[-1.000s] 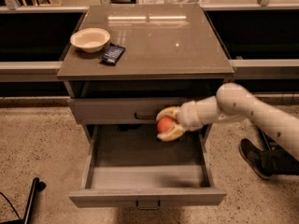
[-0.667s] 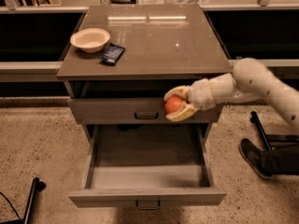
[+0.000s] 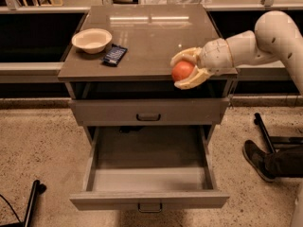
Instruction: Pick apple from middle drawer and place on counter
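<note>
- Speckled tan floor point(image 3: 38, 141) fills the lower half of the frame around a grey cabinet, with dark shelving behind it along the top.
- At centre right, the tool point(image 3: 179, 72) is clamped on the apple point(image 3: 182, 71), one cream finger curving over the top of it and the other cupped beneath.
- That apple, red-orange, sits in the frame over the front edge of the desk point(image 3: 151, 46), right of the middle; whether it touches the slab cannot be told.
- From the tool, the pale arm point(image 3: 255, 41) runs to the upper right and bends down along the right border.
- On the desk's left part stand a cream bowl point(image 3: 92, 40) and, just beside it to the right, a flat dark packet point(image 3: 115, 55), both well apart from the apple.
- Below the slab, an upper drawer front point(image 3: 148, 111) with a small dark handle is closed.
- Lower still, the middle drawer point(image 3: 149, 200) is pulled out toward the bottom of the frame, its grey floor bare.
- A dark shoe point(image 3: 255, 160) lies at the lower right, and a black pole point(image 3: 31, 205) at the lower left.
</note>
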Tool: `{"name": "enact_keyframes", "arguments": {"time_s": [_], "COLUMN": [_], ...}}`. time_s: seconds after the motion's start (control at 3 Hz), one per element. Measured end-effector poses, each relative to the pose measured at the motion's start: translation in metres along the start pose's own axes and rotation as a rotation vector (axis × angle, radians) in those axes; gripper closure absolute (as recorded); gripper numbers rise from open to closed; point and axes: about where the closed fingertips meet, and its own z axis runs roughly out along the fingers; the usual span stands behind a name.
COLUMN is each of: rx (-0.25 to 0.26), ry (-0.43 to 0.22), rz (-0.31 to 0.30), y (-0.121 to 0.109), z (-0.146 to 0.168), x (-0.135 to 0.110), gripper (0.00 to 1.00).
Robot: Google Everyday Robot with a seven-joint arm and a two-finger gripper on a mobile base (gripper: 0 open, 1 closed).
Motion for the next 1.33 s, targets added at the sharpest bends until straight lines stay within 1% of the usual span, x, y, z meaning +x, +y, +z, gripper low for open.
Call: {"name": "enact_keyframes", "arguments": {"time_s": [0.33, 0.67, 1.0, 1.33], "rx": [0.031, 0.12, 0.21, 0.294], "ry": [0.053, 0.14, 0.159, 0.148], "rz": [0.066, 0.245, 0.431, 0.523], "y": [-0.02, -0.05, -0.072, -0.085], "z": [-0.004, 0.008, 0.011, 0.007], "x": [-0.013, 0.006, 0.025, 0.037], "gripper": [1.0, 1.0, 1.0, 0.83]}}
